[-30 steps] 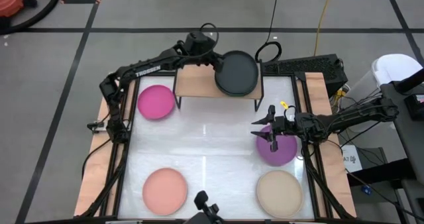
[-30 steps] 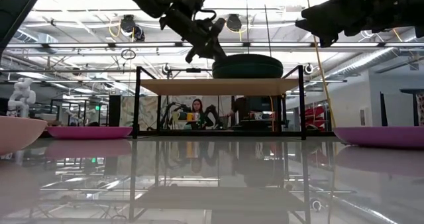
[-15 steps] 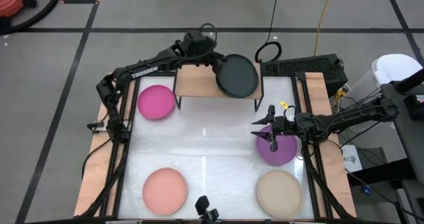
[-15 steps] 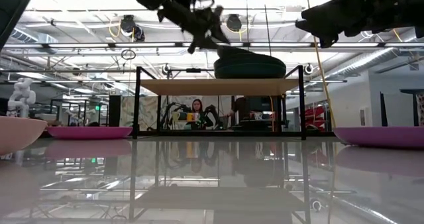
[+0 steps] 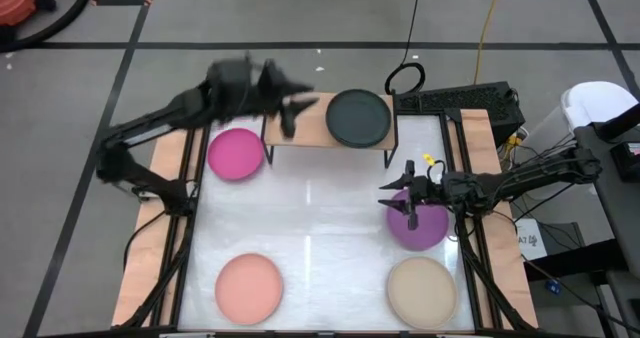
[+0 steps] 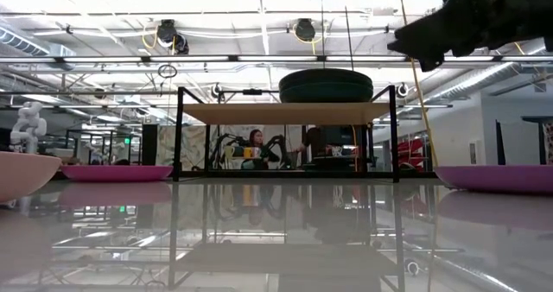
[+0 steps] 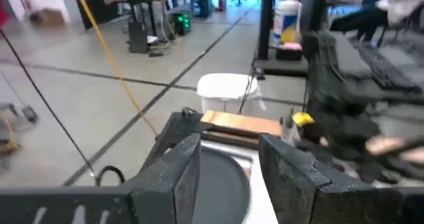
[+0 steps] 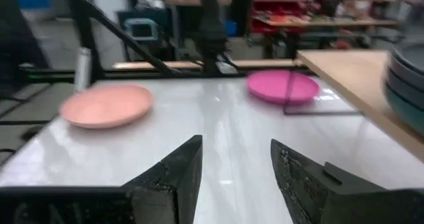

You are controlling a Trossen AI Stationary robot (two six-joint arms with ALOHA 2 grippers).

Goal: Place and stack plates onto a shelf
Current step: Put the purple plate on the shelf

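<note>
The white table [image 5: 320, 218] carries the shelf [image 5: 300, 125] against its far edge and 4 single plates: the magenta plate [image 5: 236, 154] near the far left corner, the purple plate [image 5: 420, 221] by the right edge, the salmon plate [image 5: 249, 288] and the beige plate [image 5: 422, 291] along the near edge. A stack of dark plates [image 5: 358, 117] sits on the shelf's right end.

The tabletop [image 5: 320, 218] is white and very glossy; in the low view it reflects the ceiling lights and the shelf [image 6: 285, 112]. The shelf has a light wood board with a matt face and thin black metal legs. The stacked dark plates [image 5: 358, 117] look matt and smooth. The magenta plate [image 5: 236, 153], salmon plate [image 5: 249, 287], beige plate [image 5: 421, 289] and purple plate [image 5: 432, 228] are matt too.
</note>
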